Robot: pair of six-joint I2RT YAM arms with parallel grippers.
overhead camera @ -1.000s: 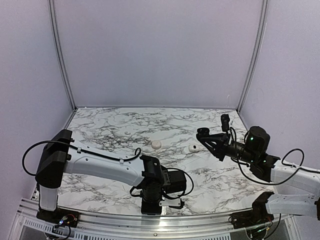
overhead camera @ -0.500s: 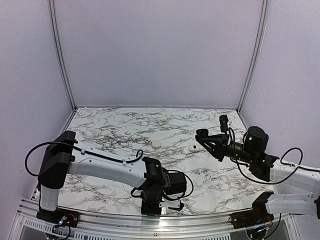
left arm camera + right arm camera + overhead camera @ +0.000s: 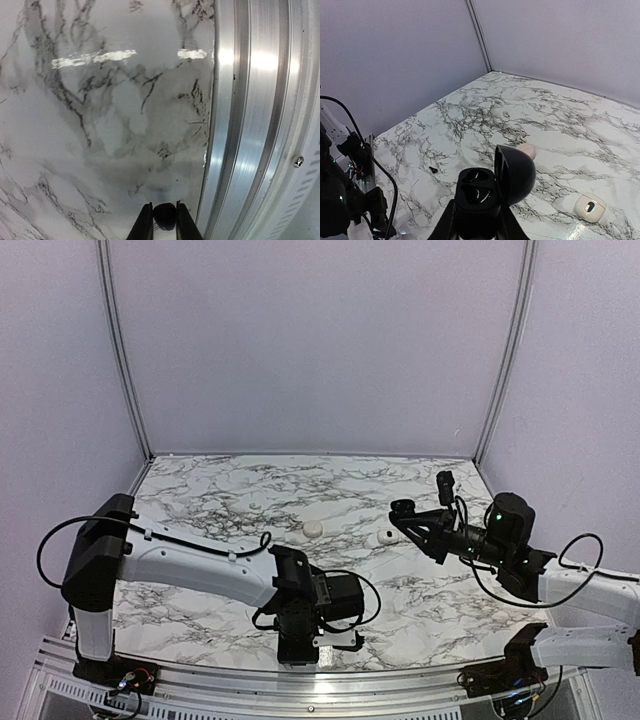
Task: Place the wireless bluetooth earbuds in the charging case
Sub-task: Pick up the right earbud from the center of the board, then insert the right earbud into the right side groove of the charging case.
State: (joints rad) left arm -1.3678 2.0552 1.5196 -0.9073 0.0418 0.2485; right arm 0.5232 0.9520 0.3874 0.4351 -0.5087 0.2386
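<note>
Robotics lab test cell: marble-pattern table (image 3: 230, 502) boxed by plain lilac wall panels (image 3: 310, 340), aluminium rail (image 3: 250, 125) along near edge.

Charging case (image 3: 313, 528) in right gripper, pale rounded piece mid-table, squarish piece (image 3: 380, 538) just right of it, one earbud (image 3: 433, 170) nearer the front edge

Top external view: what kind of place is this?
Probably a lab robot test cell: marble-patterned tabletop, plain lilac enclosure walls, left arm and right arm bolted by an aluminium edge rail.
</note>
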